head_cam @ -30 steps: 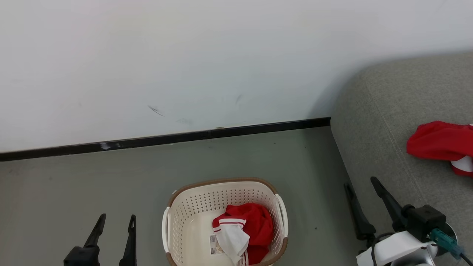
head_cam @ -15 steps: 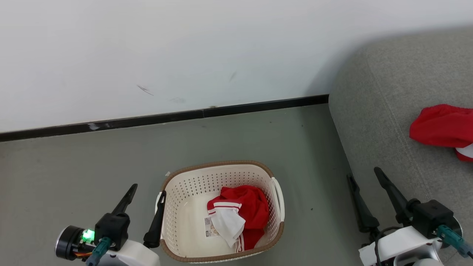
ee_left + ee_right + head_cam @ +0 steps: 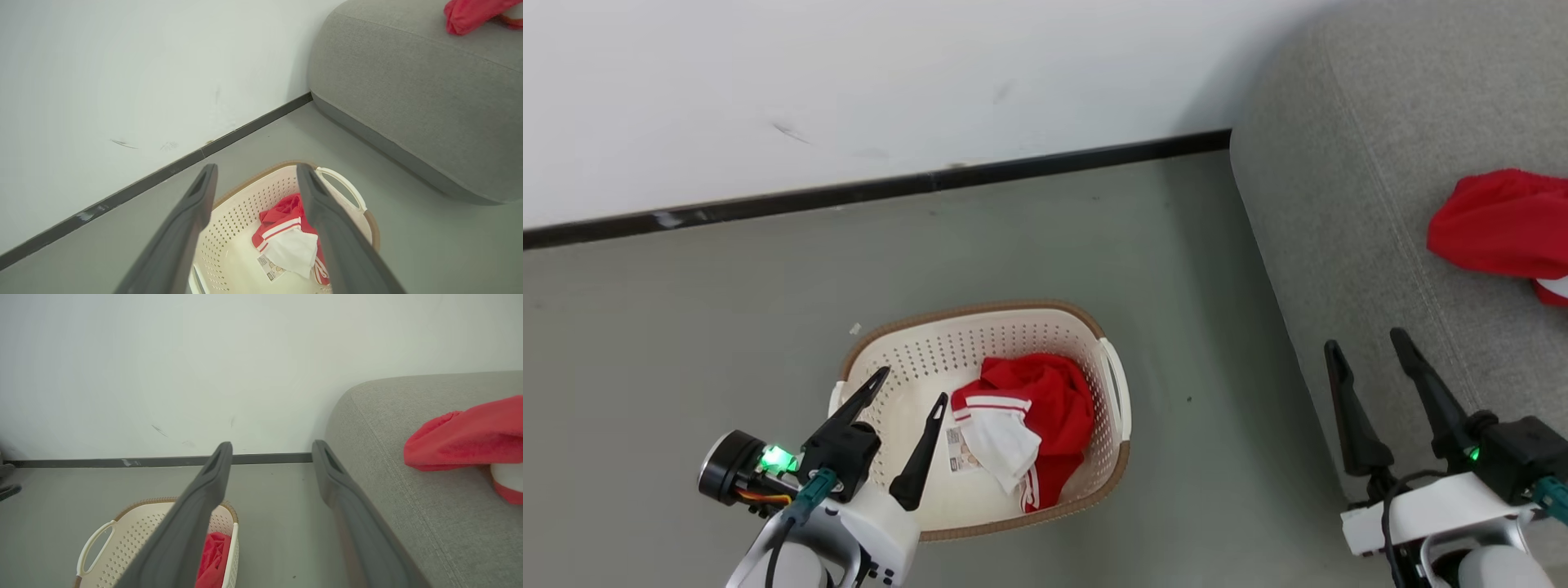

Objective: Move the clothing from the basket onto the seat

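Light, limp and sure to drape, the crumpled clothing (image 3: 1029,425) in the right half of the basket (image 3: 980,309) looks best pinched at its raised red hump — the left pincer (image 3: 913,385), fingers apart, hangs over the basket's left side, the right pincer (image 3: 1365,340), also apart, well right of the basket — though its lower folds are hidden.

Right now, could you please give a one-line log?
left gripper open near basket | right gripper open | clothing in basket and on seat

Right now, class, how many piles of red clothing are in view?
2: one pile in the basket, another pile on the sofa. Either may hide more garments.
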Controlling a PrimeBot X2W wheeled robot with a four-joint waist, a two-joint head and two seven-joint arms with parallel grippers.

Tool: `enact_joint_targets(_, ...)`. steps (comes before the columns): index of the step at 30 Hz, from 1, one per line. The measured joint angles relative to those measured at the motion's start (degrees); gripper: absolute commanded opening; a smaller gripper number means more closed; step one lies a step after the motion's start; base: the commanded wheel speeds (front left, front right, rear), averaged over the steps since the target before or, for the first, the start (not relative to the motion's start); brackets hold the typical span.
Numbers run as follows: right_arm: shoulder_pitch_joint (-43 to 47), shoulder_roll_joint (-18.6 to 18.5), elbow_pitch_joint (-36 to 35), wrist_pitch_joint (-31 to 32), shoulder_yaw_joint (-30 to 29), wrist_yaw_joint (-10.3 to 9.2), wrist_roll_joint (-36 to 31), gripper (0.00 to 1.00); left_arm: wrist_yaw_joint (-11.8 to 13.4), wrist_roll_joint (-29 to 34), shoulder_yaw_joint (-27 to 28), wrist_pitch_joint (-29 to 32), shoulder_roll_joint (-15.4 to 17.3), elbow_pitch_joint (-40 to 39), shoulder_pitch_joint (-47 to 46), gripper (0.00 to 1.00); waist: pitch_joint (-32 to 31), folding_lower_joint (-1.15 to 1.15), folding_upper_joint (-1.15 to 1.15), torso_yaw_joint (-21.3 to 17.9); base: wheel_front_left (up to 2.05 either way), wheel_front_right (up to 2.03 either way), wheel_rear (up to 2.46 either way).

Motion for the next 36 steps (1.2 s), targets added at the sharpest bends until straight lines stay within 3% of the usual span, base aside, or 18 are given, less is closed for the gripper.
enact_joint_targets(36, -15.5, 0.0, -4.5, -0.1, 2.8, 0.00, 4.6, 1.00, -2.0, 7.1, -3.4, 2.0, 0.5, 11.1, -16.1, 1.00, 21.8, 0.00, 0.00, -9.9, 0.00, 0.00, 0.00)
